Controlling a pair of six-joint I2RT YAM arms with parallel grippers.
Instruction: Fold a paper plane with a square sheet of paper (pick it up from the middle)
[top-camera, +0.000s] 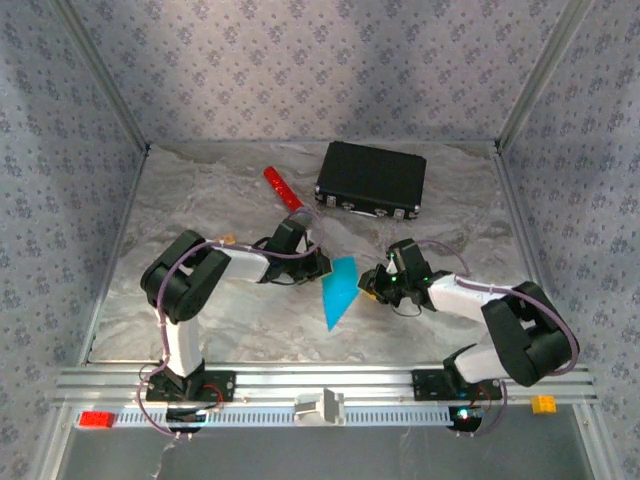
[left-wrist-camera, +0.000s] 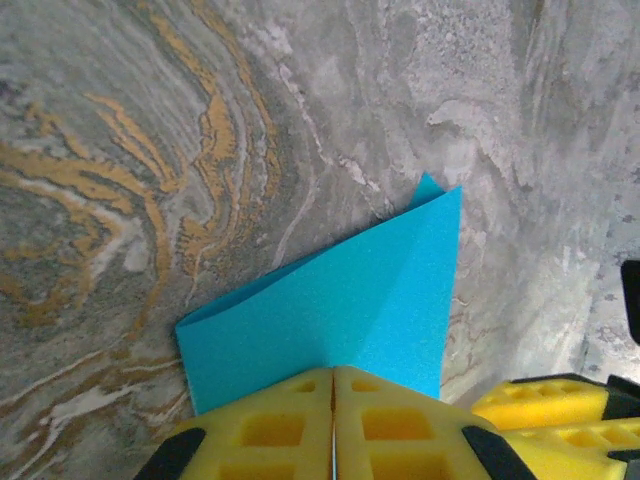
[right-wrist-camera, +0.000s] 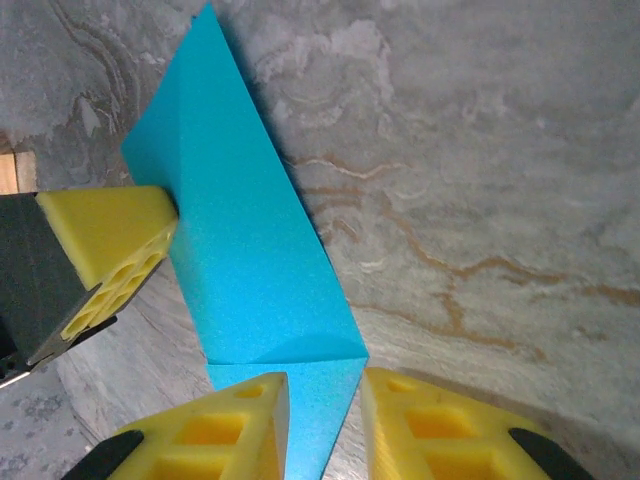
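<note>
Nearest, the right tool (right-wrist-camera: 325, 395) stands slightly parted, its 2 yellow pads (right-wrist-camera: 220, 430) on either side of the pointed end of the folded blue paper (right-wrist-camera: 240, 230), which lies mid-worktop (top-camera: 200, 320) between the arms. Just beyond, the left tool (left-wrist-camera: 333, 385) is pinched tight on the paper's opposite edge. Farther back lies a red stick (top-camera: 283, 188), and a black case (top-camera: 371, 180) sits near the rear wall.
</note>
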